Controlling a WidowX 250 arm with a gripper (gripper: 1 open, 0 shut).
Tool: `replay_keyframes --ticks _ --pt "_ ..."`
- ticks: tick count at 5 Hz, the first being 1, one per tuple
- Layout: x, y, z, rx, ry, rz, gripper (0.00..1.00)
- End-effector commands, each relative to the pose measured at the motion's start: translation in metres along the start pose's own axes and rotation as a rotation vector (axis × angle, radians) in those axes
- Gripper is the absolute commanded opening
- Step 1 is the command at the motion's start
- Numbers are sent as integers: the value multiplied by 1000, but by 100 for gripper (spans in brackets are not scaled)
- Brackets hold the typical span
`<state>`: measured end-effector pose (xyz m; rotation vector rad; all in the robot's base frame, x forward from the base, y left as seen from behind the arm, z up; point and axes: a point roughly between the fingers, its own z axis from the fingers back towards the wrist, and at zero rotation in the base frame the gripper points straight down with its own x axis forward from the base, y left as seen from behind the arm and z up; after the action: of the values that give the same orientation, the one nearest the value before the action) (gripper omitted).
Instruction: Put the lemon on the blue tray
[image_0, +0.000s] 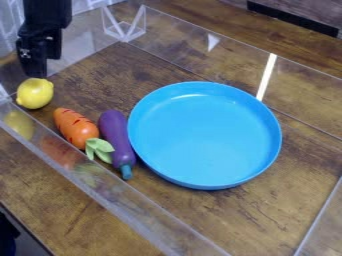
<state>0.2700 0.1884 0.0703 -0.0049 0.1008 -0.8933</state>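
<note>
The lemon (34, 93) is a small bright yellow fruit lying on the wooden table at the far left. My gripper (32, 66) hangs just above and behind it, black, pointing down; its fingers blur into one dark shape, and nothing is held. The blue tray (263, 115), a large round dish with a shallow rim, sits to the right of centre with nothing in it.
An orange carrot (76, 128) and a purple eggplant (116, 139) lie side by side between the lemon and the tray. A clear plastic wall (127, 20) edges the table at the back, and another runs along the near left edge.
</note>
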Motion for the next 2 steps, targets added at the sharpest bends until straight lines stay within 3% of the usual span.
replay_keyframes --ticks 1,2 --pt "10 10 4 35 -11 -43 100" --pt "13 14 -7 29 -11 -73 100"
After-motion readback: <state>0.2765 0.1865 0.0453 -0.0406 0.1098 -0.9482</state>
